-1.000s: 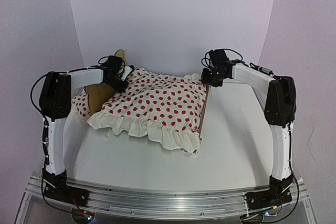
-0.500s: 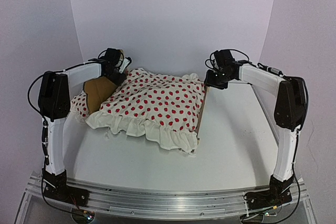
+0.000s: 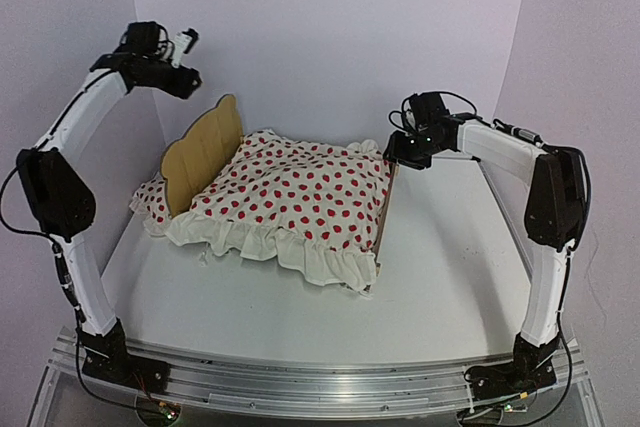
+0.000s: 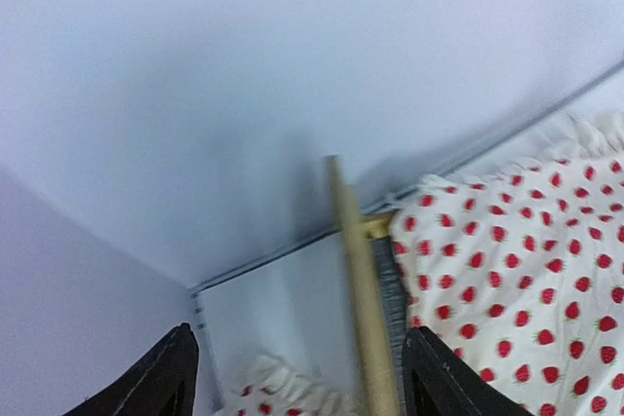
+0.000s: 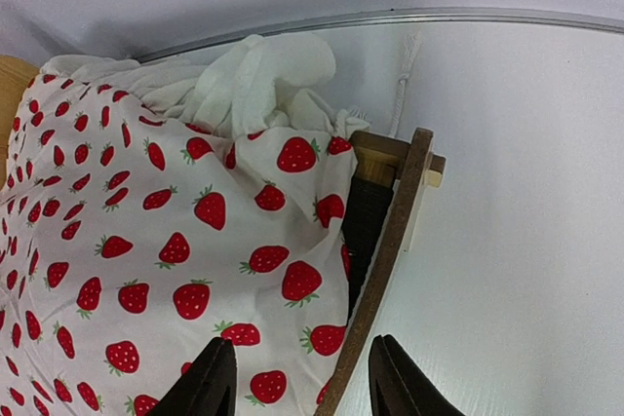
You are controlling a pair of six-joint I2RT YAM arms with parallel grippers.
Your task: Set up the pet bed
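**At the headboard end: left arm lets go and lifts clear**

Left gripper [image 3: 178,75] was low at the blanket's 10 o'clock corner a second ago with its jaws shut. It now hangs high near the back wall at 10 o'clock, jaws wide and holding nothing. Its withdrawal uncovers the wavy headboard of the pet bed [image 3: 200,152], which stands left of centre on the desk [image 3: 440,277].

Blanket [image 3: 300,192] lies spread over the frame, its ruffle overhanging the near rail. Right gripper [image 5: 302,377] has barely moved. It hovers at the bed's 1 o'clock corner with jaws apart above the foot rail [image 5: 385,241]; whether it touches the rail cannot be told.

Assessment: the blanket is released on the left side, and the covering stage looks nearly done. Pillow [image 3: 150,202] lies outside the frame at 9 o'clock, behind the headboard. Placing it appears outstanding.
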